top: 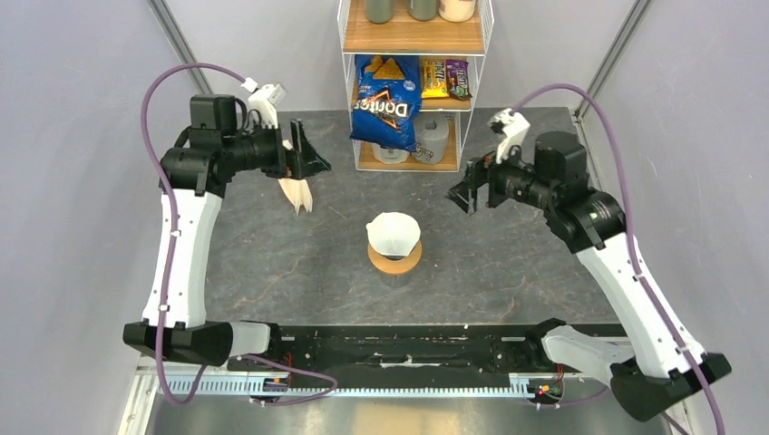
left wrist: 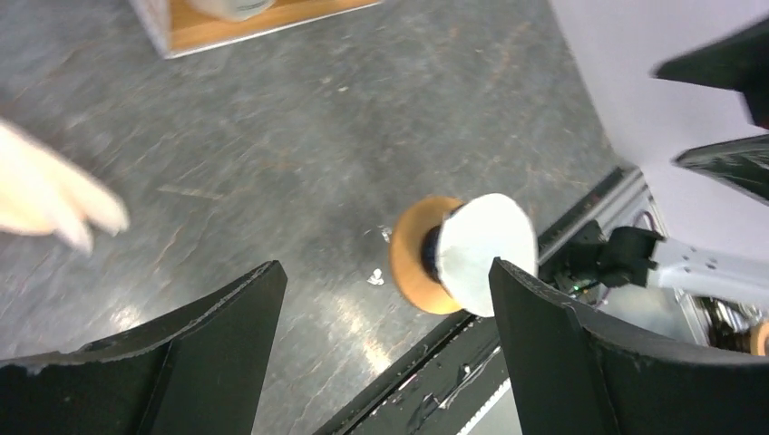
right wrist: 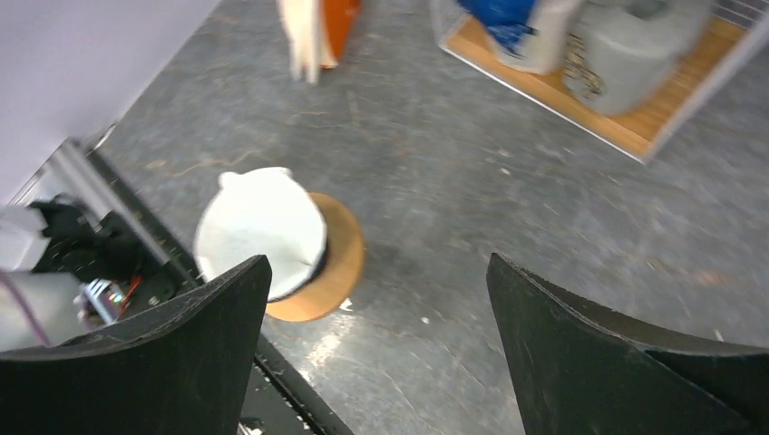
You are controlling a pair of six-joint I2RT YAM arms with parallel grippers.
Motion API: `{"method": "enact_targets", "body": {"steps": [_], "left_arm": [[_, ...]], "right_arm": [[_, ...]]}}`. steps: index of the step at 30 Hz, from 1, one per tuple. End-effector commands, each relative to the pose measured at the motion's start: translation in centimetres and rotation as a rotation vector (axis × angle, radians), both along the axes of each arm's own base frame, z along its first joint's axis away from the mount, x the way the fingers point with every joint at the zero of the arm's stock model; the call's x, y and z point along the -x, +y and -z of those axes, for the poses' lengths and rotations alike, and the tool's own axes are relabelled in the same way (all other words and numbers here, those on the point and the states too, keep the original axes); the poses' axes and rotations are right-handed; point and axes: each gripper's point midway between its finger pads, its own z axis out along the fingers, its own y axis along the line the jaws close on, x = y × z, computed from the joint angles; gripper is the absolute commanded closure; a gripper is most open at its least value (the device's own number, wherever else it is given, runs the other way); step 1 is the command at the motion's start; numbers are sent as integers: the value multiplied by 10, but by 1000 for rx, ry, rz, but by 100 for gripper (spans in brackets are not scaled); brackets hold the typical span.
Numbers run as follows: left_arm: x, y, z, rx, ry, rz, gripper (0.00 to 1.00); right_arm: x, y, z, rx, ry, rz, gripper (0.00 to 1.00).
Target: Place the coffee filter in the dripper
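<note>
White paper coffee filter (top: 393, 231) — smooth, wide-mouthed cone.

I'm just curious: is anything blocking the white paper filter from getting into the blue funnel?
Nothing visible does: the coffee filter already sits in the dripper, which stands on a tan ring.

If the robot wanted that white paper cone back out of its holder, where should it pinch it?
Probably the top rim of the coffee filter, from straight above: one finger inside the open mouth, one outside. The rim stands free above the dripper, while the paper below sits inside it, out of sideways reach.
</note>
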Motion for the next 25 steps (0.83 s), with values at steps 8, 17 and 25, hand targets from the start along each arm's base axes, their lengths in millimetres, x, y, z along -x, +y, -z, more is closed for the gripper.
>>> {"method": "enact_targets", "body": {"steps": [8, 17, 25], "left_arm": [[-23, 90, 102, -349, 107, -242, 7], [-20, 111, 150, -443, 122, -334, 6], [-12, 120, 161, -521, 107, -363, 5]], "right_arm": [[-13, -109, 80, 99, 115, 459, 3], [-8, -125, 129, 123, 186, 534, 3], [-5, -129, 134, 129, 195, 540, 3]]}}
